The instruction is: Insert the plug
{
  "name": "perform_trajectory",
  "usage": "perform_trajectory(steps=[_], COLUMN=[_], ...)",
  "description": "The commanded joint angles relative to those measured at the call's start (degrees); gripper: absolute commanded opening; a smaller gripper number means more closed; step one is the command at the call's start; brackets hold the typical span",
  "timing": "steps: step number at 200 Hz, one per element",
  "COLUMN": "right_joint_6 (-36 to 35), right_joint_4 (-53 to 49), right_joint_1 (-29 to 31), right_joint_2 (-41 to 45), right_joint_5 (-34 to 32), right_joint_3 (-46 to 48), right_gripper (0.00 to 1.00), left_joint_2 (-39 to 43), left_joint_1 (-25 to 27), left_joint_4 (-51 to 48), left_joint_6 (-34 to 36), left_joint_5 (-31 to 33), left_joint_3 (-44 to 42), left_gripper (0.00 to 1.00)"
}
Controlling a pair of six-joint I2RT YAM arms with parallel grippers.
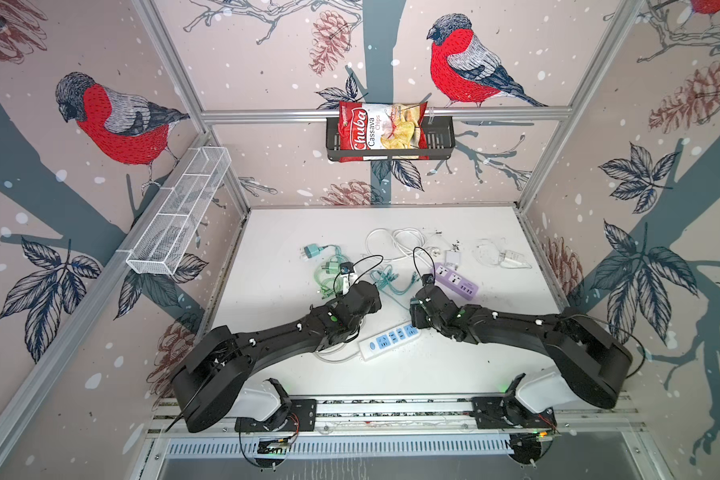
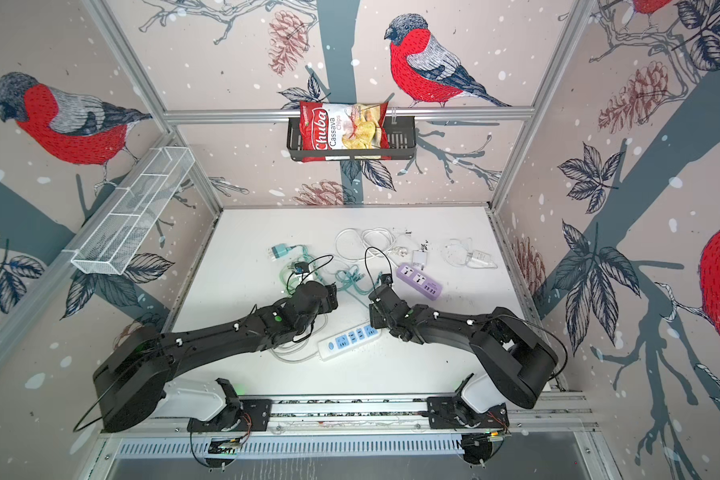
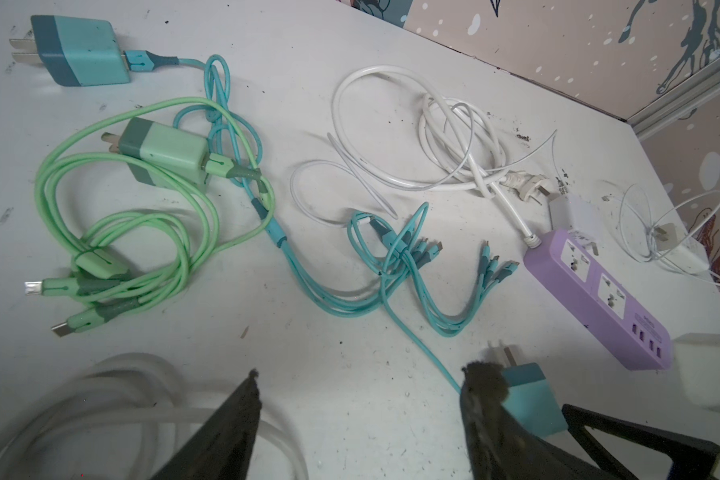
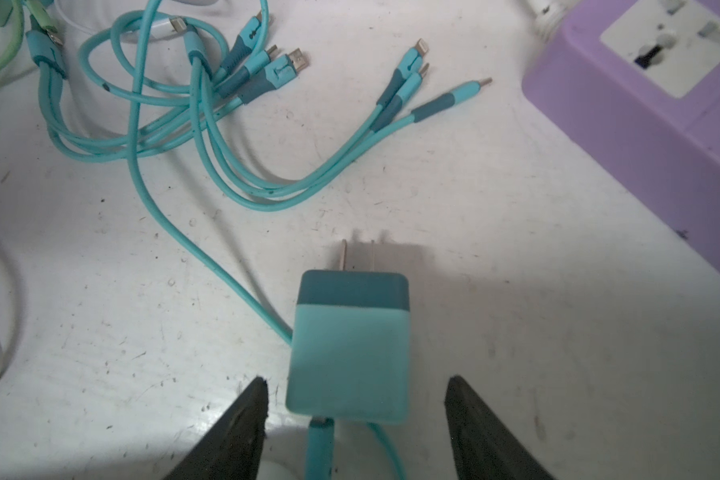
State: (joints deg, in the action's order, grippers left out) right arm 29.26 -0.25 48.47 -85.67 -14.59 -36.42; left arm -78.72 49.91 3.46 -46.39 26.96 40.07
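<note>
A teal plug [image 4: 352,340] with a darker band and two metal prongs lies flat on the white table [image 4: 516,332], its teal cable [image 4: 208,266] running off to a bundle of connector ends. My right gripper [image 4: 358,379] is open and straddles the plug's rear end, with a gap on each side. In the left wrist view the same plug [image 3: 531,395] sits just outside one finger of my left gripper [image 3: 360,382], which is open over bare table. The arms hide most of the plug in both top views. A purple power strip [image 4: 641,104] lies beyond the prongs, off to one side.
A white power strip with blue sockets [image 1: 389,338] lies between the two arms near the front. Another teal adapter [image 3: 80,52], a green adapter with cable [image 3: 163,153], coiled white cables [image 3: 433,137] and a small white charger [image 1: 510,257] litter the table's far half.
</note>
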Motion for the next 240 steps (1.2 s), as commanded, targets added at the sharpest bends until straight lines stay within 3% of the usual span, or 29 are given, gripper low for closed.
perform_trajectory(steps=[1, 105, 150, 189, 204, 219, 240], right_joint_6=[-1.1, -2.3, -4.4, -3.6, -4.2, -5.1, -8.1], right_joint_4=[1.5, 3.7, 2.2, -9.6, -13.4, -17.9, -22.9], right_joint_1=[-0.4, -1.4, -2.7, -5.8, -8.9, -13.0, -14.8], right_joint_2=[-0.8, -3.3, -1.7, 4.3, 7.5, 9.3, 10.4], right_joint_5=[-0.9, 1.3, 4.8, 13.3, 21.7, 29.8, 33.8], right_joint_3=[-0.8, -0.8, -1.9, -7.1, -8.3, -9.6, -11.4], right_gripper=[0.64, 0.5, 0.29, 0.24, 0.24, 0.25, 0.26], left_joint_2=[-0.6, -4.0, -5.5, -5.7, -5.1, -3.5, -0.5], left_joint_1=[-0.4, -0.8, -0.8, -0.8, -0.7, -0.1, 1.8], left_joint_4=[-0.5, -1.3, -2.2, 0.6, 4.4, 12.5, 29.0], left_joint_6=[1.0, 3.5, 9.1, 21.0, 27.7, 35.9, 48.4], left_joint_5=[-0.7, -2.5, -2.2, -1.8, -2.0, -2.8, -4.8], left_joint_3=[0.6, 3.1, 5.4, 6.7, 5.5, 1.7, -6.4], left_gripper=[0.75, 0.74, 0.74, 0.74, 0.73, 0.74, 0.74])
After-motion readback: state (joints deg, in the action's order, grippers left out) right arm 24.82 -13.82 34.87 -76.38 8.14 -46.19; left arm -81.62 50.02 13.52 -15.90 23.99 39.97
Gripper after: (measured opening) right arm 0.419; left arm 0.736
